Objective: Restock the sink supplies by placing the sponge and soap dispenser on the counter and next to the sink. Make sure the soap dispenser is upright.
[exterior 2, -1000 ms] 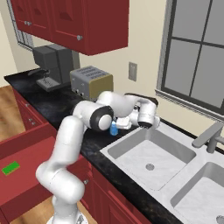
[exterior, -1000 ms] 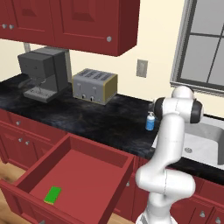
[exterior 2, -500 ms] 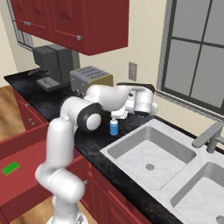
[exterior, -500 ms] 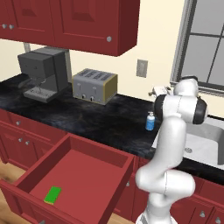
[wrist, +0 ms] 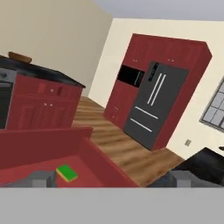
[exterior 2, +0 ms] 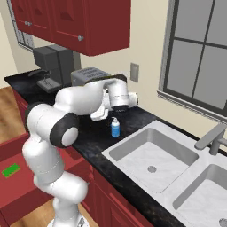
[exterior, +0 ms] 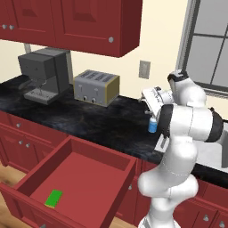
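Observation:
The soap dispenser (exterior: 152, 125) (exterior 2: 115, 128), a small blue bottle with a white pump, stands upright on the black counter (exterior: 89, 122) (exterior 2: 95, 139), just left of the sink (exterior 2: 150, 155) (exterior: 213, 153). My gripper (exterior: 149, 99) (exterior 2: 99, 114) (wrist: 111, 179) hangs above and beside the bottle, apart from it, open and holding nothing. It faces back over the open red drawer (exterior: 84, 176) (wrist: 48, 146). The green sponge (exterior: 53, 198) (exterior 2: 11, 170) (wrist: 67, 173) lies flat on the drawer's floor.
A toaster (exterior: 96, 87) (exterior 2: 88, 75) and a coffee machine (exterior: 43, 75) (exterior 2: 51, 64) stand at the back of the counter. The faucet (exterior 2: 213, 138) rises behind the sink. The pulled-out drawer juts into the floor space before the cabinets.
The hand has lifted away from the soap dispenser and turned left toward the drawer. The bottle stays upright in the same spot.

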